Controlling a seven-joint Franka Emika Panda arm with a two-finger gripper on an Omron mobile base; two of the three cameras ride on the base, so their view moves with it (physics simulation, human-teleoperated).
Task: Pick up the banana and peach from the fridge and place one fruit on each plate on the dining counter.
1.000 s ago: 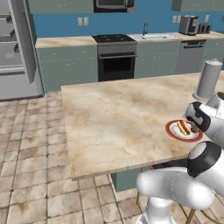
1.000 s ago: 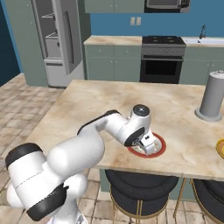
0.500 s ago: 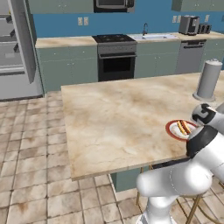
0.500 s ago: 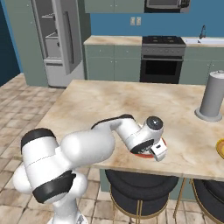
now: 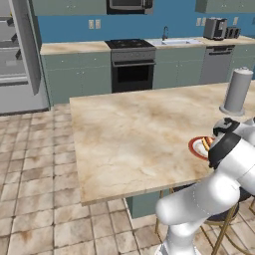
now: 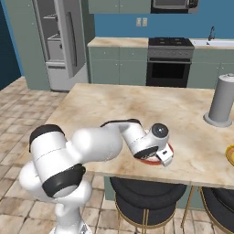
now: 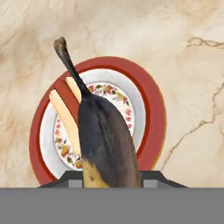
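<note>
The banana [image 7: 105, 140], dark brown with a yellow patch, is clamped at its lower end in my gripper [image 7: 109, 177], which is shut on it. Its stem points away over the red-rimmed plate [image 7: 151, 105], which lies directly below on the dining counter [image 7: 183, 39]. From the right base view the gripper [image 6: 161, 155] hangs low over that plate [image 6: 170, 149], near the counter's front edge. The left base view has the plate [image 5: 195, 148] beside my hand [image 5: 225, 128]. The yellow plate [image 6: 230, 155] sits at the far right. The fridge [image 6: 59, 41] stands open across the room. The peach is out of view.
A tall grey cylinder [image 6: 222, 100] stands on the dining counter behind the plates. Black stools [image 6: 146, 194] sit under the counter's near edge. The stove [image 5: 130, 64] and the wall counter with the sink [image 5: 172, 42] line the back wall.
My arm has swung to the right, carrying the hand and banana across the red-rimmed plate toward its right side. The grip on the banana has not changed.
</note>
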